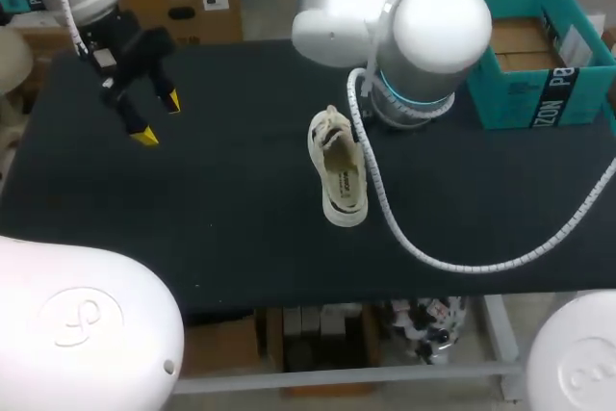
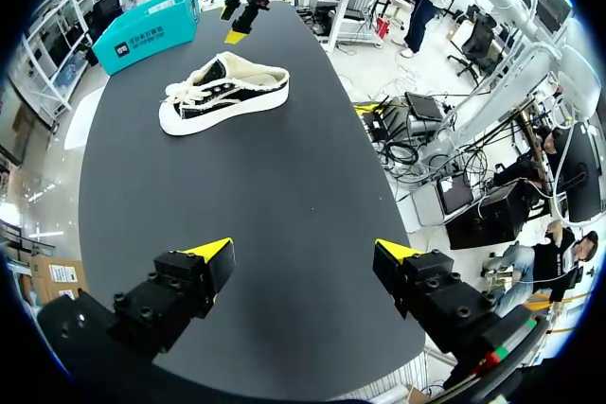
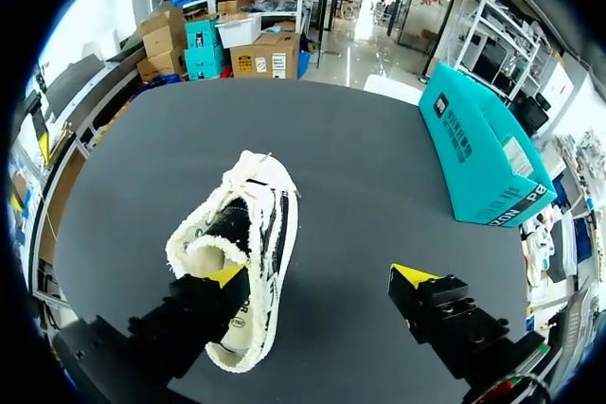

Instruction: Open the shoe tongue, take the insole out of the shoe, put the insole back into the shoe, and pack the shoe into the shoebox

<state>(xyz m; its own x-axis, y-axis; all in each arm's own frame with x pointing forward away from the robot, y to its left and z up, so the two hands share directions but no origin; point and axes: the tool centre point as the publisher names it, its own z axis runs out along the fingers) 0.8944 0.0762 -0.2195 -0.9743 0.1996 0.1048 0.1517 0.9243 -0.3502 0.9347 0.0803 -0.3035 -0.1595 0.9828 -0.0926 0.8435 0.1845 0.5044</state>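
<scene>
The shoe [image 1: 339,170] is sitting upright on its sole near the middle of the worktop [image 1: 221,228], with its opening facing up, presumably so the tongue can be reached from above. The right claw [image 3: 319,276] is hanging over it with fingers spread wide, one above the heel end of the opening and the other over bare worktop beside the shoe. It is gripping nothing, and I cannot tell whether it is touching the lining. The left claw [image 1: 158,119] is hovering well apart, also spread and empty, likely leaving room for the other arm. The box [image 1: 539,84] is standing at the far right, well clear of the shoe. The shoe is showing a dark upper, cream sole, pale laces and fleecy cream lining around the collar. The insole is seemingly lying inside.
</scene>
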